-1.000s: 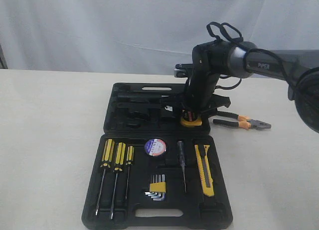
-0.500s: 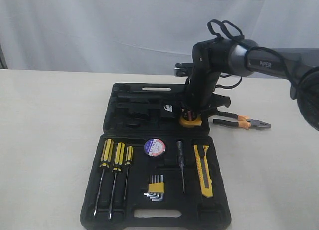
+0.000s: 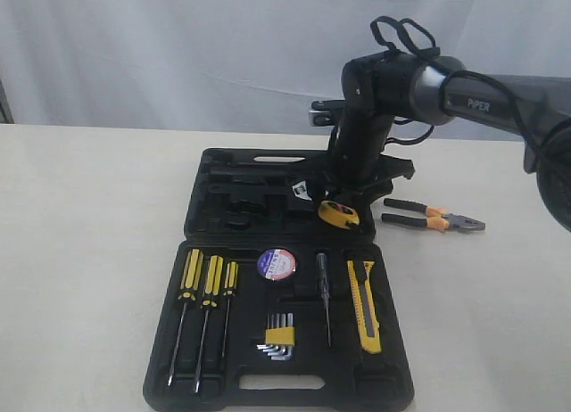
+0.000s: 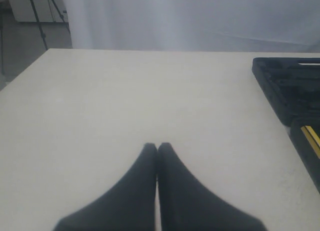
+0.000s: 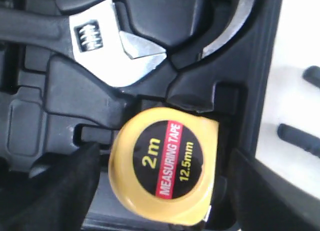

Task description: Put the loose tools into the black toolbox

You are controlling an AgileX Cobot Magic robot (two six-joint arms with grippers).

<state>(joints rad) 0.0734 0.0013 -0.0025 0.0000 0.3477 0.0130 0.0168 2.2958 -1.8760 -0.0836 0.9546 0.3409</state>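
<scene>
Right gripper released, jaws flanking round yellow tape measure at lower centre; it looks unseated in black moulded toolbox, so 1 finger could snag it.

Exterior: in front of pale desk, raised, angled down, faces white curtain; mid-range, whole open black plastic toolbox in frame.
Left wrist: low over desk, looks along it toward curtain; catches toolbox edge only.
Right wrist: very close, straight down into toolbox lid half; round yellow tape measure at lower centre, shared with exterior.
</scene>
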